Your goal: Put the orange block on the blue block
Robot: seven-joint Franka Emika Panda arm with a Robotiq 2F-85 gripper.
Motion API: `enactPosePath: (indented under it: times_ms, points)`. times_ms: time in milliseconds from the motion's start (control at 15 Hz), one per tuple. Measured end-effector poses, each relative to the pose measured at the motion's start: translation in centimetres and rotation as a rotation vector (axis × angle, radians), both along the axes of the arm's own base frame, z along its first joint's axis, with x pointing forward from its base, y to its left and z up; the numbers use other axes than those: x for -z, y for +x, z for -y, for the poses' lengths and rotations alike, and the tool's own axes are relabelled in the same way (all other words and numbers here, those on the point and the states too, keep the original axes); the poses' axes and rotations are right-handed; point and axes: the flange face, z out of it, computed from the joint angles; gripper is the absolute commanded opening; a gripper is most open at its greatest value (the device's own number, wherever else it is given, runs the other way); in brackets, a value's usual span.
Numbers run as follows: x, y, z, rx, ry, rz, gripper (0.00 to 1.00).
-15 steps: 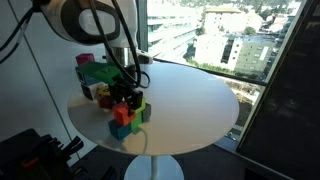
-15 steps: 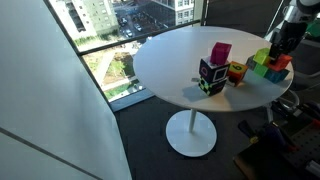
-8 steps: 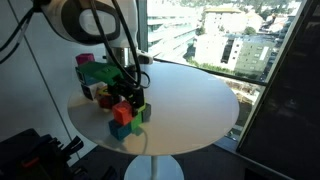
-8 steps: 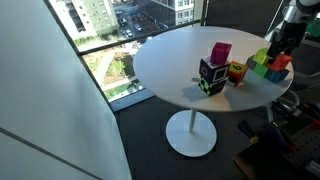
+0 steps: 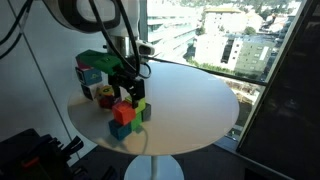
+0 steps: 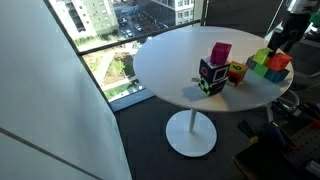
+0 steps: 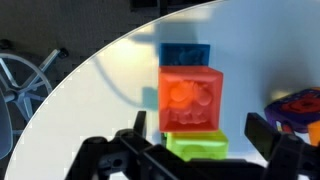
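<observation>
Hovering wide open and empty, the gripper hangs over the orange block, apparently clear of it, though the wrist view is soft. That block seems to sit atop the blue block, whose edge peeks out at 12 o'clock; a green block lies at 6. Best to rise straight up, jaws spread, brushing nothing. The orange top bears a raised figure; no writing is legible.

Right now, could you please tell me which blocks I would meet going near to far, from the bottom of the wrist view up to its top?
yellow-green plastic block → orange-red plastic cube → teal-blue plastic cube
</observation>
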Motion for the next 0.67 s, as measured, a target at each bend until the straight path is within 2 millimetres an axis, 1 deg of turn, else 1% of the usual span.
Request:
enactPosePath:
  times_ms: [200, 667]
  points:
    - [-1.5, -0.1, -0.1, 0.001, 0.026, 0.012, 1.00]
    - [-5.1, -0.7, -0.2, -0.024, 0.021, -0.002, 1.00]
